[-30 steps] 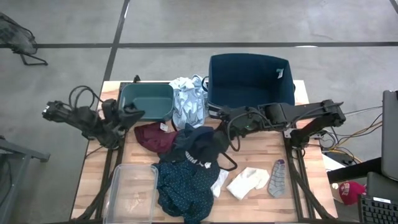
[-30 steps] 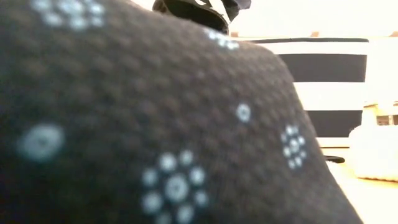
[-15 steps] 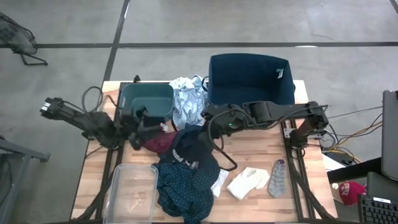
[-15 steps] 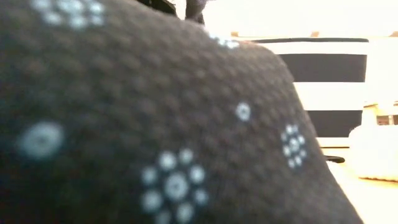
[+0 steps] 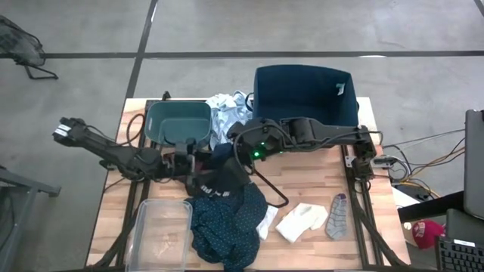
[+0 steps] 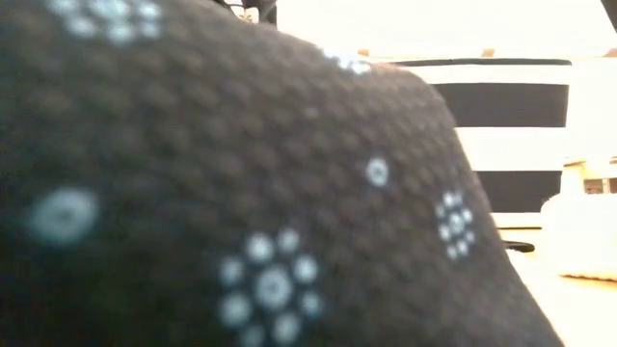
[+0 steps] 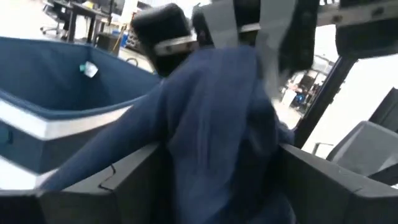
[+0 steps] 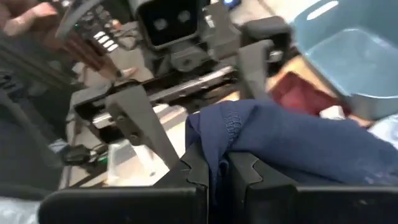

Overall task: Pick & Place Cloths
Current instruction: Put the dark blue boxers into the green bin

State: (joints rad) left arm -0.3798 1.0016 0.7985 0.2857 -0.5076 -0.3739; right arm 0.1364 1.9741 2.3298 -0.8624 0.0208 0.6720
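My right gripper (image 5: 236, 143) is shut on a dark navy garment (image 5: 227, 177) above the cloth pile at mid table. My left gripper (image 5: 203, 162) is open, and its fingers stand on either side of this garment (image 7: 211, 137) just below my right gripper (image 7: 186, 31). A navy dotted cloth (image 5: 227, 223) lies at the near edge and fills the low view (image 6: 241, 193). A maroon cloth (image 8: 305, 93) lies by the teal bin. A pale blue cloth (image 5: 227, 113) lies between the bins. White socks (image 5: 302, 221) and a grey sock (image 5: 338, 215) lie at the near right. My right gripper pinches a bunched, hemmed edge of the navy garment (image 8: 231, 124) between its two fingers, coming from the table's right. The garment's upper part is raised, and its lower part (image 5: 225, 189) hangs over the pile. My left gripper has the garment between its open fingers; whether they touch it I cannot tell.
A teal bin (image 5: 178, 122) stands at the far left and a larger navy bin (image 5: 302, 98) at the far right. A clear container (image 5: 160, 234) sits at the near left. A thin black hanger (image 5: 268, 193) lies beside the pile.
My right gripper has moved toward the table's left, drawing the navy garment's upper part up and leftward while its lower part hangs and moves left with it. My left gripper has opened and moved toward the table's right, around the raised garment.
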